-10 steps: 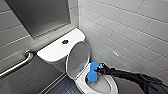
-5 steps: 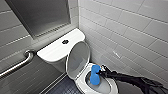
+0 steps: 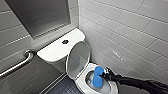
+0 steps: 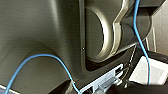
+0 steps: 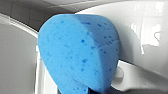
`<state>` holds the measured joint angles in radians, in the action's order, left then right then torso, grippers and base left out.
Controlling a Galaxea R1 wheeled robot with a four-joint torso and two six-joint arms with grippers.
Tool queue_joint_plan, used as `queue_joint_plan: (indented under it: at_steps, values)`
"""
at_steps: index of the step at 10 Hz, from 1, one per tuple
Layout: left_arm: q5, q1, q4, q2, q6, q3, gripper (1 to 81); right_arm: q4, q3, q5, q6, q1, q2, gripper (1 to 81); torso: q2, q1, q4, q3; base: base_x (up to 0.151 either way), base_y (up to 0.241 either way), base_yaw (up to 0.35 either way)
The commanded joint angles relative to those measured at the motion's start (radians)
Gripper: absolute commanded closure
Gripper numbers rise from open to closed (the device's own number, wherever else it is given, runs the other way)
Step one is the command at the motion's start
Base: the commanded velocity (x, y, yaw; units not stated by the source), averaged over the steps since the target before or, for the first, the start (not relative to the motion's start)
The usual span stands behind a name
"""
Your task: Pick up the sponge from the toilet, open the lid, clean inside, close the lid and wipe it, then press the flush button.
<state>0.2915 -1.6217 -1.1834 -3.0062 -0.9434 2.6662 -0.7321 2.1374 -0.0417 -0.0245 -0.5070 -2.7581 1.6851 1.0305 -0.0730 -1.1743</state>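
The white toilet (image 3: 80, 85) stands in the corner with its lid (image 3: 78, 58) raised upright against the tank, greyish underside facing me. My right gripper (image 3: 105, 74) reaches in from the right, shut on the bright blue sponge (image 3: 98, 76), which hangs inside the bowl against its far inner wall. In the right wrist view the sponge (image 5: 77, 52) shows large, pressed close to the glossy white bowl wall (image 5: 147, 37). The dark flush button (image 3: 65, 41) sits in the middle of the tank top. The left wrist view gives dark parts of the robot and a blue cable (image 4: 45, 58).
A tiled wall (image 3: 125, 32) runs close along the toilet's right side. A metal grab bar (image 3: 18, 65) is fixed to the wall at the left, below a grey steel panel (image 3: 42, 15). Dark floor (image 3: 63, 87) lies to the left of the bowl.
The sponge and my right arm have shifted only slightly within the bowl. The lid stays up.
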Motion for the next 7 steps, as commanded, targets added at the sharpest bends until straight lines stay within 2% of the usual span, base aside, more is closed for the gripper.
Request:
queue_joint_plan:
  at_steps: [1, 4, 7]
  values:
    - [-0.035, -0.047, -0.012, -0.008, 0.003, -0.006, 1.0, -0.020, -0.304, 0.109, 0.017, 0.064, 0.239, 81.1, 0.000, 0.000, 0.000, 0.000, 0.000, 0.000, 0.000]
    - [-0.032, -0.047, -0.016, -0.014, 0.006, -0.006, 1.0, -0.036, -0.445, 0.192, 0.017, -0.017, 0.367, 81.1, 0.000, 0.000, 0.000, 0.000, 0.000, 0.000, 0.000]
    - [-0.031, -0.047, -0.019, -0.014, 0.006, -0.008, 1.0, -0.038, -0.518, 0.241, 0.017, -0.109, 0.447, 81.1, 0.000, 0.000, 0.000, 0.000, 0.000, 0.000, 0.000]
